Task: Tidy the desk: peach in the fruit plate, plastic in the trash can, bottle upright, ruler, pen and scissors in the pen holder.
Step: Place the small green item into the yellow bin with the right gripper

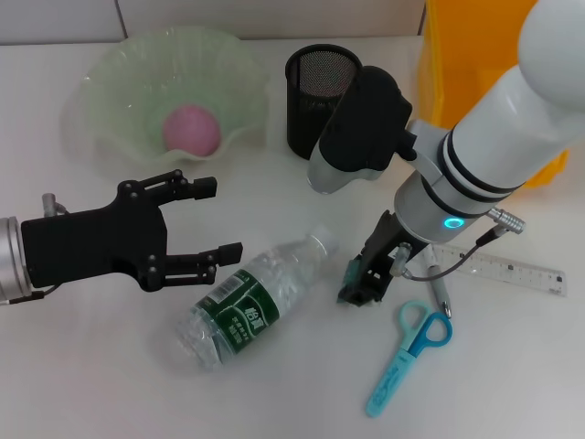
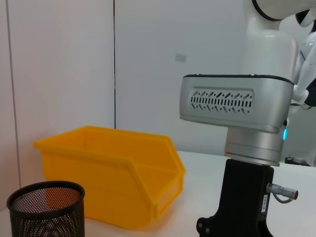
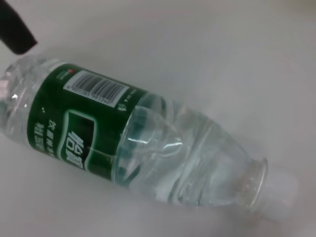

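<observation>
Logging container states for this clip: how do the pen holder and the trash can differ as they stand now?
The pen holder is a black mesh cylinder; the trash can is a solid yellow rectangular bin. The pen holder is the smaller and opens straight up, while the trash can is larger, with a sloped, cut-down front. In the head view the pen holder stands nearer the fruit plate, the trash can further right. Both stand upright on the desk.
</observation>
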